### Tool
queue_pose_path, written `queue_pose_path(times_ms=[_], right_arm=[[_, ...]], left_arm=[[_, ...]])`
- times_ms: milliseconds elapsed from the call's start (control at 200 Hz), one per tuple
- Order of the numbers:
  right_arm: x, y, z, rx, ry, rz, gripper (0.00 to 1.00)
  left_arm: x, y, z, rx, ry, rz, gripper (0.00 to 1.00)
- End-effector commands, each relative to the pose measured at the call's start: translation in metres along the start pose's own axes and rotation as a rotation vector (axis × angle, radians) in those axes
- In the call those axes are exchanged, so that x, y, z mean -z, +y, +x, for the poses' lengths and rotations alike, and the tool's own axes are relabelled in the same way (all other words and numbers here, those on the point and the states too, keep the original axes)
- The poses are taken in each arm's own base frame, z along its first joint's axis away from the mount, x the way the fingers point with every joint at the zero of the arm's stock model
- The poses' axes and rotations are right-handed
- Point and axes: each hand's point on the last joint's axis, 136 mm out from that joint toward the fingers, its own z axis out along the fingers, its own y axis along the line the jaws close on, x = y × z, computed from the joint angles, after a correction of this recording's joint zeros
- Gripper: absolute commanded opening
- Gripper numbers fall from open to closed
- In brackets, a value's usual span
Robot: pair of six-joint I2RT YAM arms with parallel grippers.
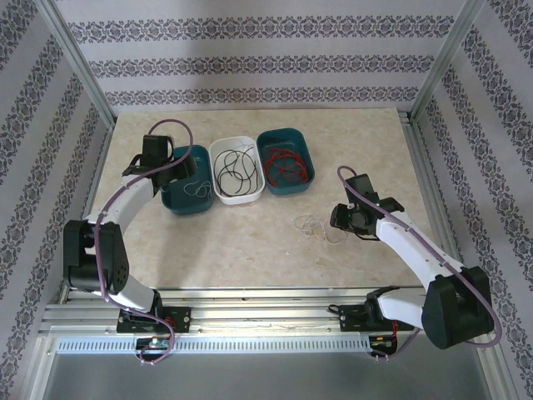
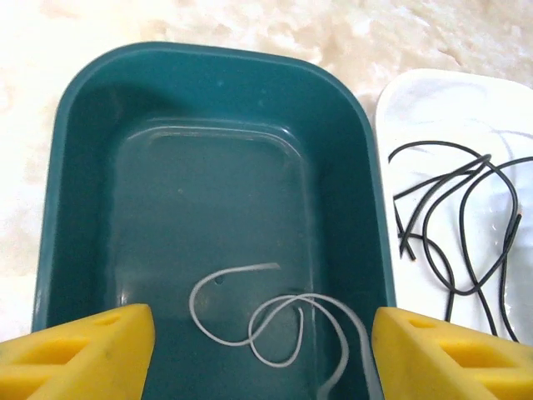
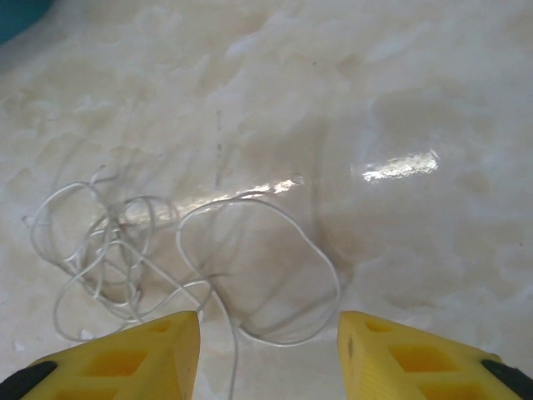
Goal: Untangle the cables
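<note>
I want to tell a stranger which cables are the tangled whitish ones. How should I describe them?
On the beige table, look on the near side of the three bins, ahead of the right gripper. The tangled whitish cables lie there on bare tabletop; they alone lie outside the bins.

I see black cables [image 1: 236, 173] in a white bin [image 1: 237, 200], red cables [image 1: 287, 167] in the teal bin [image 1: 286, 133] at its 3 o'clock, whitish cables [image 1: 316, 227] on the cream marbled table [image 1: 250, 250]; left gripper [image 2: 262, 325] and right gripper [image 3: 268, 329] have yellow fingers [image 2: 79, 350]; walls [image 1: 250, 62] carry grey floral stripes
</note>
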Motion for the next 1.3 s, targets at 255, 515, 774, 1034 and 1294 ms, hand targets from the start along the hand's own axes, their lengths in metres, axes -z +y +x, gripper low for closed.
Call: queue_pose_path(times_ms=[255,515,774,1034,1294], right_arm=[[-0.029,-0.018,0.010,-0.034,0.093,0.072,0.47],[-0.034,-0.015,0.006,-0.036,0.092,0.070,0.47],[-0.041,-0.011,-0.001,-0.047,0.089,0.066,0.47],[-0.043,-0.010,-0.002,-0.056,0.086,0.059,0.47],[-0.035,-0.005,-0.005,-0.043,0.065,0.029,0.46]], left_arm=[[0.031,-0.117,0.033,-0.305,-0.010,0.158,0.72],[-0.014,-0.219,0.122,-0.514,0.164,0.328,0.69],[-0.047,-0.277,0.193,-0.690,0.284,0.371,0.65],[-0.051,-0.281,0.209,-0.761,0.295,0.322,0.65],[-0.026,-0.279,0.176,-0.844,0.203,0.275,0.67]])
